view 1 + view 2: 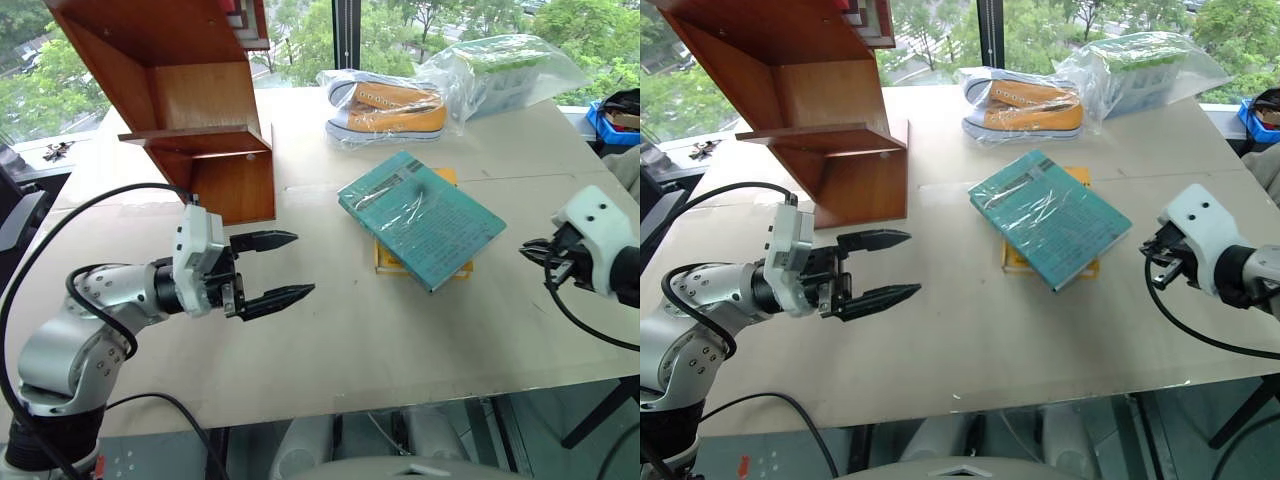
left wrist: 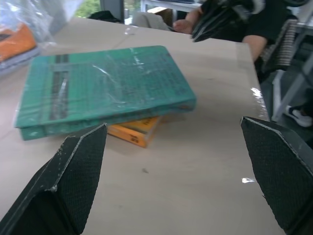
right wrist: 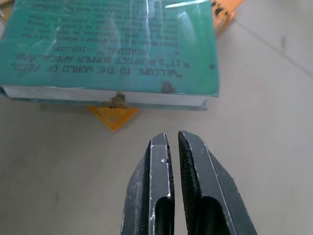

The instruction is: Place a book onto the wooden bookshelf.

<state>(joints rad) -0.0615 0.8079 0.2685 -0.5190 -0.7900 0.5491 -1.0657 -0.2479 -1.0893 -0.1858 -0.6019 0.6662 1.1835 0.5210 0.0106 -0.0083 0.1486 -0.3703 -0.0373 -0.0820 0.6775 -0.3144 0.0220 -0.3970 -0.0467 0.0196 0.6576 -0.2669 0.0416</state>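
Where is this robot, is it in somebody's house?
Probably not a house: more likely an office or lab upstairs. Big windows overlook treetops, and the plain work table holds bagged shoes and the wrapped book.

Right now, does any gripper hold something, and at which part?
Nothing is held. The left gripper is open, the right gripper shut on nothing, both apart from the book.
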